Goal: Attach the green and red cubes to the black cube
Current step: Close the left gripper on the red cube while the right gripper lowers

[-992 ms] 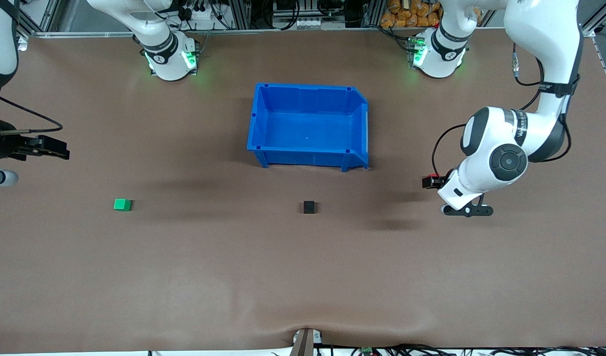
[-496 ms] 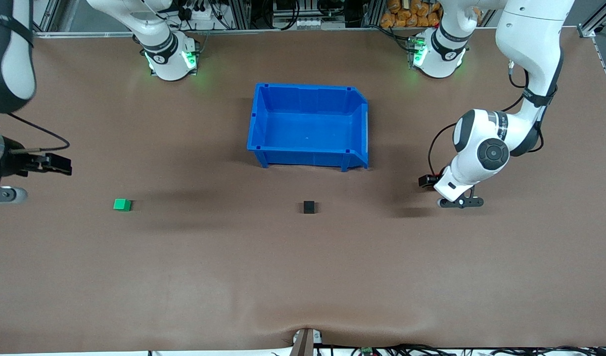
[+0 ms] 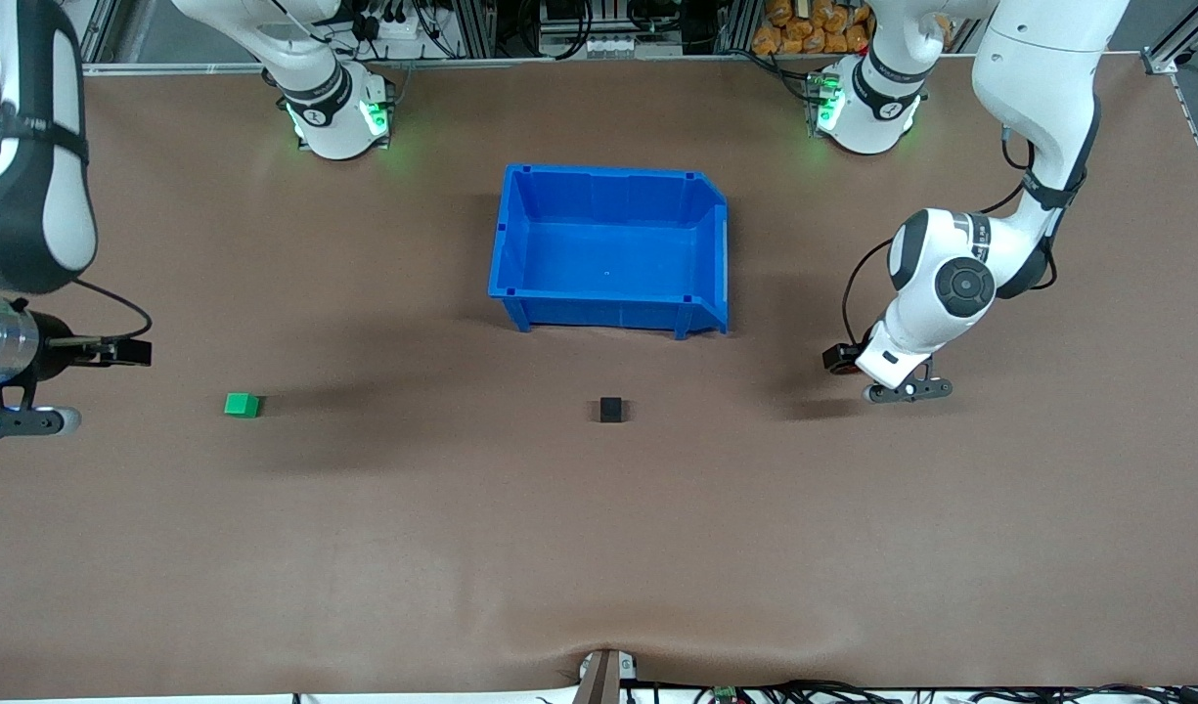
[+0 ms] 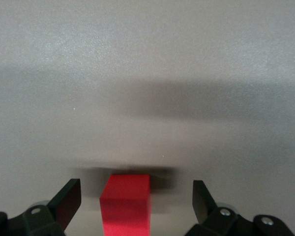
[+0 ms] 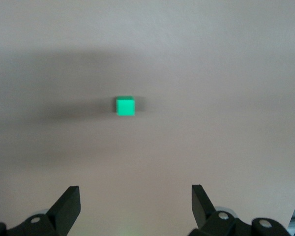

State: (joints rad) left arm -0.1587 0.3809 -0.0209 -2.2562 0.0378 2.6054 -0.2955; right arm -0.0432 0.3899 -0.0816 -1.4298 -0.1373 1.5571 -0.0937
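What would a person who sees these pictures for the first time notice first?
The big blue bin at mid-table draws the eye first, with the black cube nearer the camera. The left gripper brackets the red cube, open, while the right gripper hangs open near the green cube.

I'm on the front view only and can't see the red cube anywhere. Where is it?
Observer: The left wrist view shows the red cube on the table between the open fingers of the left gripper, untouched.
Operator: And the right gripper?
Observer: The right gripper is open too, empty, with the green cube ahead of it.
Operator: Black cube?
Observer: The black cube shows in neither wrist view.
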